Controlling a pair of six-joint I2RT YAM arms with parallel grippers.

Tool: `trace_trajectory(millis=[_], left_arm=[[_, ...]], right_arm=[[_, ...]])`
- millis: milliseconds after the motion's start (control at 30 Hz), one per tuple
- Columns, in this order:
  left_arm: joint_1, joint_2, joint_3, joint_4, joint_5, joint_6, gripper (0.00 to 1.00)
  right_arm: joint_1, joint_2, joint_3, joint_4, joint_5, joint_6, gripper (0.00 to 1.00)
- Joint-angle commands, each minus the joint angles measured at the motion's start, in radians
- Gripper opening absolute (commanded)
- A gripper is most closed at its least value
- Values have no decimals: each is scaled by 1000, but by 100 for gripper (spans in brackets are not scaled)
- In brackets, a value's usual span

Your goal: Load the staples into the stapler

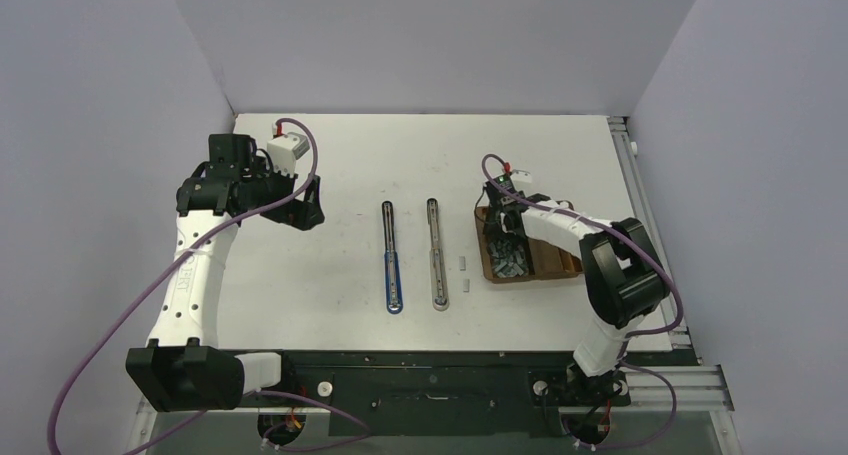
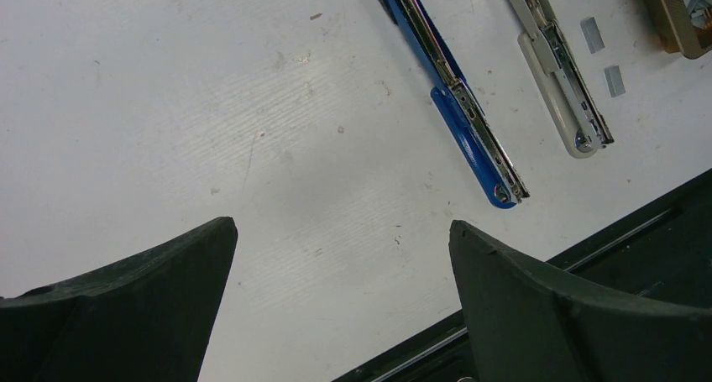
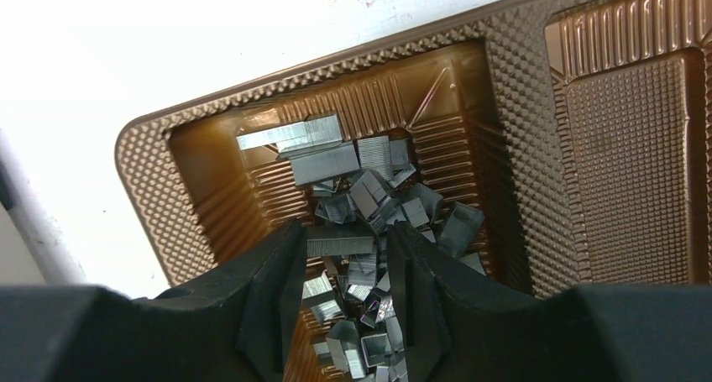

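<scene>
Staples (image 3: 361, 189) lie heaped in the left compartment of a brown tray (image 3: 143, 172) at the right of the table (image 1: 300, 285). Far left, the left gripper (image 2: 342, 227) hangs above the table, fingers wide apart. Mid-table lie a blue stapler (image 1: 392, 265) and a white stapler (image 1: 438, 260), both opened flat, with two loose strips (image 2: 593, 34) just beside the white one. The right gripper (image 3: 344, 231) dips into the pile, fingers a narrow gap apart. I cannot tell whether it grips any.

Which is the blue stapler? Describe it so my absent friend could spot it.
On the white table, two staplers lie opened flat near the middle. The long thin blue stapler is the left one, farther from the brown ribbed plastic tray of silver-grey staple strips. The pale grey stapler beside it has the same shape; only this one has a blue base.
</scene>
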Motion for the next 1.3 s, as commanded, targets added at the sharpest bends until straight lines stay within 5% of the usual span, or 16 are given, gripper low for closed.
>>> trace_trajectory(millis=[0,1033,1267], left_arm=[[-5,0,37,4,4,3,96],[-6,-13,54,-9,15,3,96],[-6,-14,54,-9,15,4,96]], right_arm=[[-12,9,-14,34,18,28,40],[-17,-162,-33,-5,54,7,12],[-13,-134,-37,-4,50,1,34]])
